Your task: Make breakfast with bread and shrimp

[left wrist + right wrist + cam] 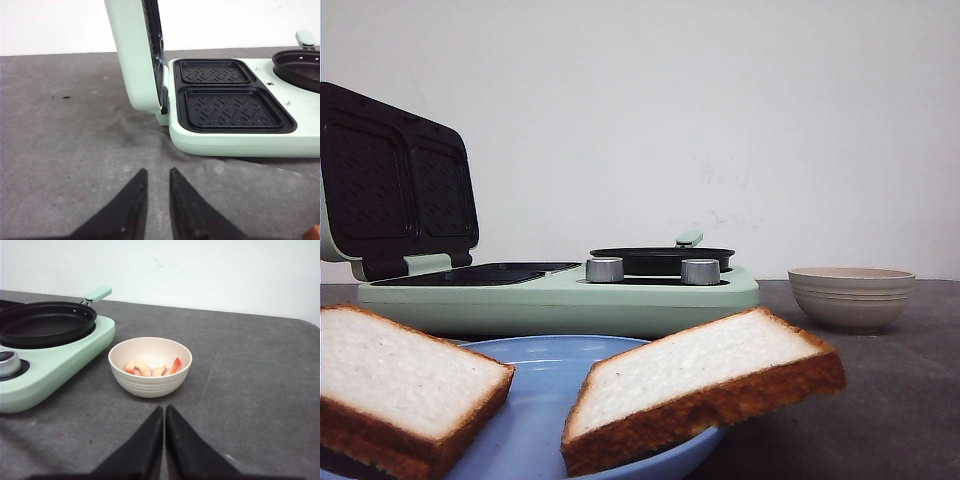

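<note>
Two slices of white bread with brown crusts lie on a blue plate (pixel 535 410) close to the front camera, one at the left (pixel 400 385) and one leaning over the rim at the right (pixel 700 375). The shrimp (pixel 145 369), pinkish-orange pieces, lie inside a beige ribbed bowl (pixel 150 385), just beyond my right gripper (pixel 164 407), whose fingers are shut and hold nothing. My left gripper (pixel 158 172) hovers over the grey table in front of the sandwich maker, slightly open and holding nothing. Neither gripper shows in the front view.
A mint-green breakfast maker (pixel 560 295) stands mid-table, its lid (pixel 135 55) raised upright over two empty black grill plates (pixel 230 107). On its right half sit a black pan (pixel 660 258) and two silver knobs (pixel 604 269). The bowl (pixel 850 295) stands to its right.
</note>
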Tool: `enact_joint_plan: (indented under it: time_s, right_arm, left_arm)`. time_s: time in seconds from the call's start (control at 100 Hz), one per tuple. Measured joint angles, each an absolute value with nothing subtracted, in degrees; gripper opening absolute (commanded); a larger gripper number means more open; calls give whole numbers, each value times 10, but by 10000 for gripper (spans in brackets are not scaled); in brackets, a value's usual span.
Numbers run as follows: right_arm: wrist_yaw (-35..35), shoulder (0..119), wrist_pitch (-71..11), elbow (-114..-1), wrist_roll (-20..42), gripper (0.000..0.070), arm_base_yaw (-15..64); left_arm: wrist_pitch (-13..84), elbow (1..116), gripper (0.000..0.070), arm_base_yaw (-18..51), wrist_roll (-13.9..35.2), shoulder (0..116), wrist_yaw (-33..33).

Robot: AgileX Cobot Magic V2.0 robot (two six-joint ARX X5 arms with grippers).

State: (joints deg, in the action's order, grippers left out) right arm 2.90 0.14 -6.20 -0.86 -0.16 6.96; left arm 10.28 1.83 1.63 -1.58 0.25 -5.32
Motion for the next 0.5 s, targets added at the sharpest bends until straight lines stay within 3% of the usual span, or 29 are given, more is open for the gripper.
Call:
enact_joint_plan:
  time_s: [0.5]
  right_arm:
    - [30, 1, -62, -9, 18, 0, 70]
  left_arm:
    - [103, 18, 4, 16, -16, 3, -53]
